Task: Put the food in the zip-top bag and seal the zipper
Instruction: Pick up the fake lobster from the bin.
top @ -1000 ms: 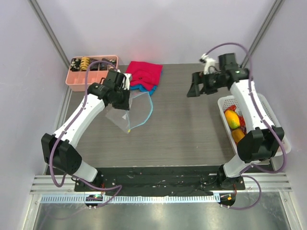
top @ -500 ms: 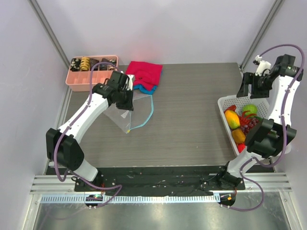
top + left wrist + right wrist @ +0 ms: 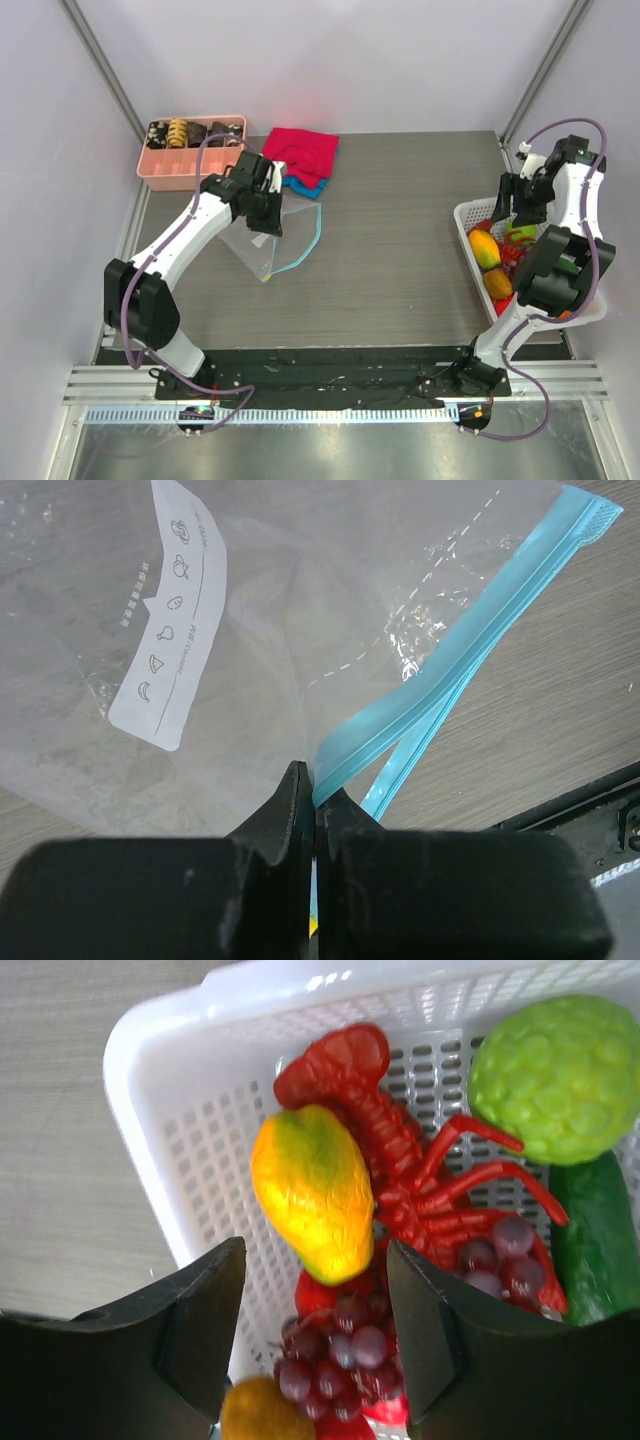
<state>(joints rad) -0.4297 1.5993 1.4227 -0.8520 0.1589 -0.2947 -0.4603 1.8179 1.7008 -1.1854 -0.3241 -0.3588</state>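
Note:
The clear zip-top bag lies on the table left of centre, its white label facing up. My left gripper is shut on the teal-blue zipper strip at the bag's edge; the strip curves open. My right gripper is open and empty above the white mesh basket. Below it lie a yellow-orange mango, a red lobster, purple grapes, a bumpy green fruit, a dark green vegetable and an orange fruit.
A pink tray with small black and tan pieces stands at the back left. Folded red and blue cloths lie behind the bag. Walls stand close on both sides.
My right arm has swung from the table's middle back to the right and come down over the basket. My left gripper has shifted slightly right with the bag's zipper edge.

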